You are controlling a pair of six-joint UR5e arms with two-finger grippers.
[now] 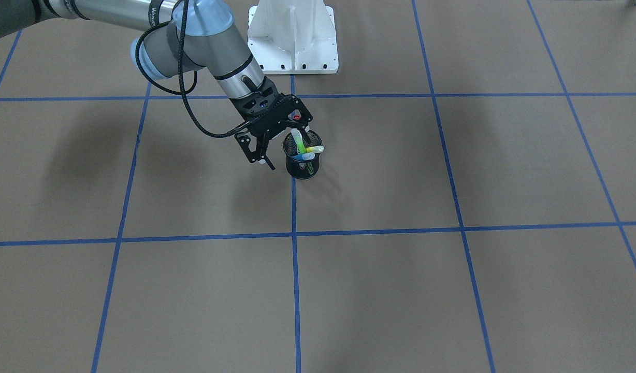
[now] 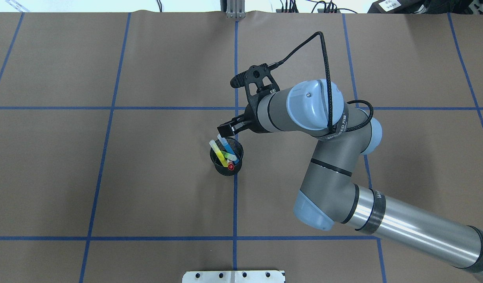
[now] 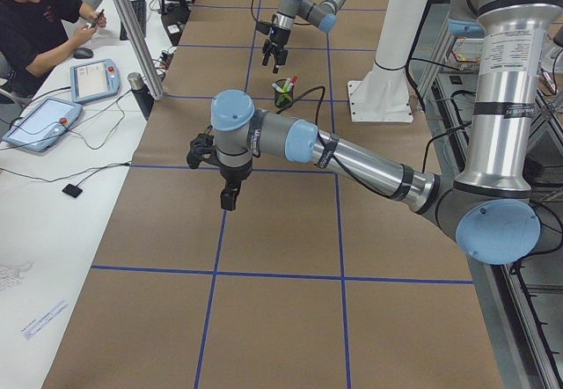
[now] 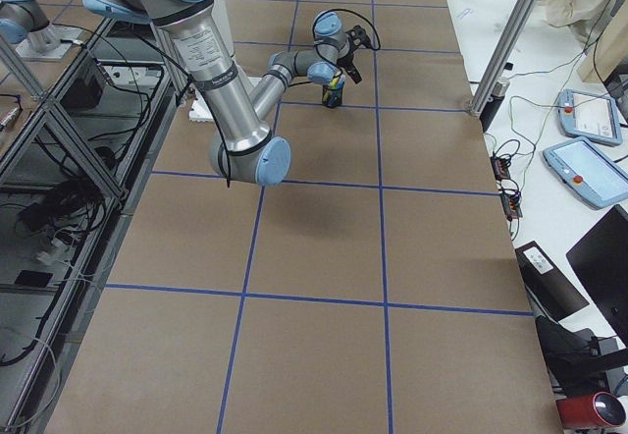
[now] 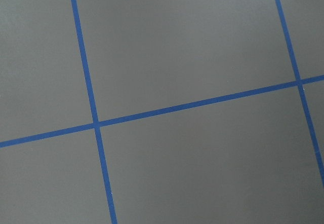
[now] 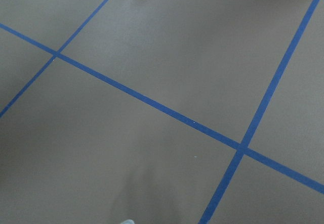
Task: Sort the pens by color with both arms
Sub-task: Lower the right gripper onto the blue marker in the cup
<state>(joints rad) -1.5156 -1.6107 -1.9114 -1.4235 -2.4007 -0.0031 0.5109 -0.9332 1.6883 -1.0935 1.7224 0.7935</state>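
Observation:
Four pens stand in a black mesh cup [image 2: 225, 170] at the table's middle: neon yellow [image 2: 216, 151], blue [image 2: 227, 147], neon green [image 1: 297, 141] and the red-ended one [image 2: 231, 166]. My right gripper [image 2: 225, 129] hangs open and empty just beyond the cup's far rim, fingers pointing down; it also shows in the front view [image 1: 262, 161], beside the cup [image 1: 303, 170]. My left gripper [image 3: 227, 201] shows only in the exterior left view, over bare paper far from the cup [image 3: 283, 97]; it is open. Both wrist views show only brown paper and blue tape, but for a pale tip at the bottom edge of the right one.
The white pedestal base [image 1: 292, 39] stands behind the cup on the robot's side. Blue tape lines grid the brown paper. An operator [image 3: 40, 19] sits at a side table with tablets [image 3: 92, 77] and a metal post [image 3: 132, 37].

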